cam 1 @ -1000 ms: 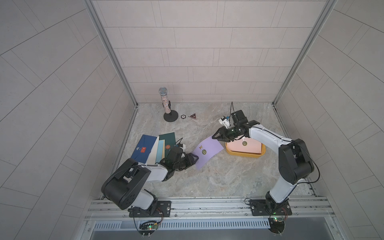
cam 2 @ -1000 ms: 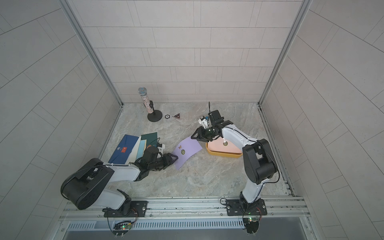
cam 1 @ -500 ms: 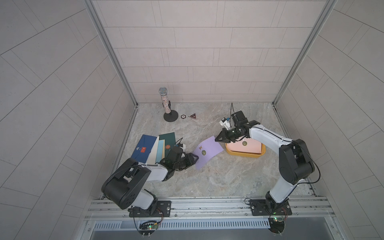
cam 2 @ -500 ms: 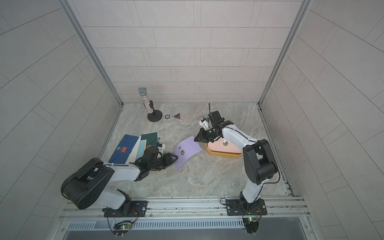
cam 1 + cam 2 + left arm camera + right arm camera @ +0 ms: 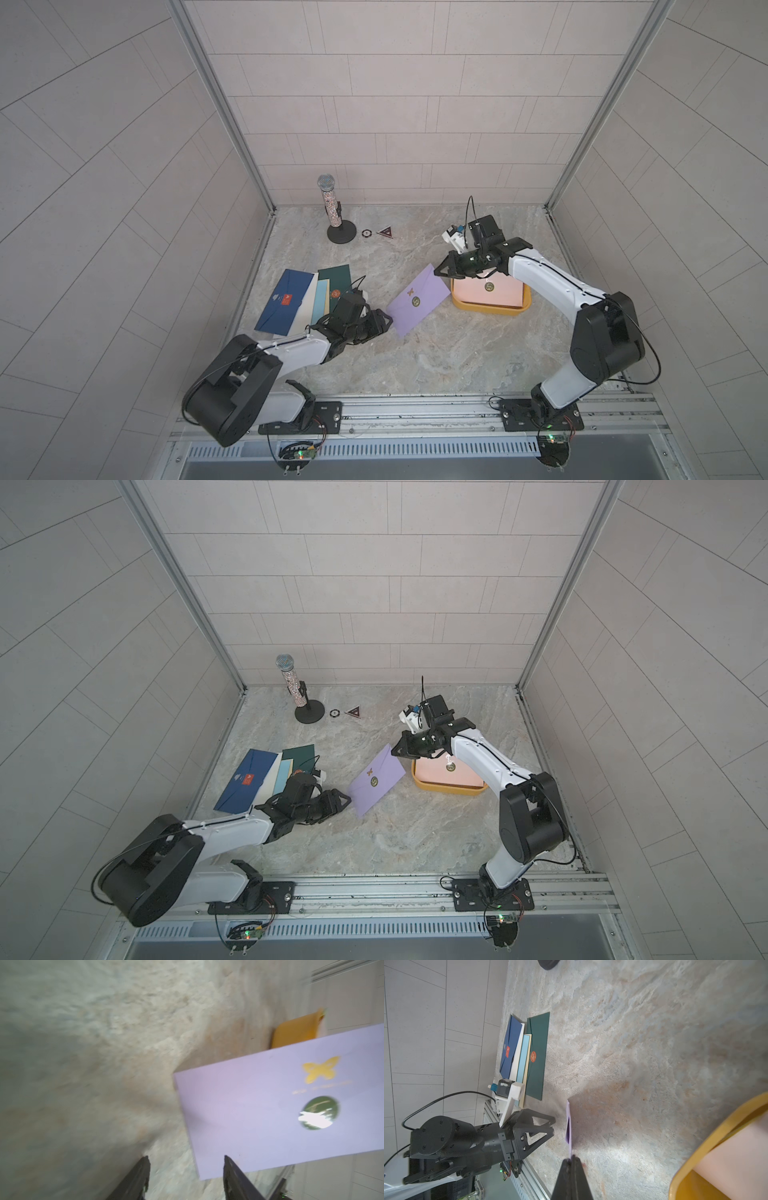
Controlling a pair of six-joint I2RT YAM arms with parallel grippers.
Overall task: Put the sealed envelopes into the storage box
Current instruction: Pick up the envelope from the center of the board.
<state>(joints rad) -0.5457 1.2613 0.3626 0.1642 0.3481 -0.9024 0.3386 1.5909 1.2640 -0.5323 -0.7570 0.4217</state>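
Observation:
A lilac envelope (image 5: 417, 301) (image 5: 376, 781) with a green round seal slopes between the two arms. My right gripper (image 5: 438, 270) (image 5: 395, 750) is shut on its far corner; in the right wrist view the envelope (image 5: 568, 1126) shows edge-on in the shut gripper (image 5: 572, 1159). My left gripper (image 5: 386, 322) (image 5: 186, 1158) is open, and the envelope's (image 5: 270, 1105) near end lies ungripped just beyond its fingertips. The mustard storage box (image 5: 490, 309) (image 5: 449, 789) (image 5: 716, 1136) holds a pink envelope (image 5: 498, 291). Navy (image 5: 284, 301), cream (image 5: 307, 303), light blue (image 5: 321, 301) and dark green (image 5: 334, 278) envelopes overlap at the left.
A glittery microphone on a round black stand (image 5: 341, 232) is at the back left, with a round badge (image 5: 365, 233) and a triangular badge (image 5: 385, 232) beside it. Tiled walls close in three sides; a metal rail (image 5: 415, 411) runs along the front.
My right gripper's jaws have closed on the lilac envelope's far corner. My left gripper's jaws have widened slightly. Both arms have barely moved.

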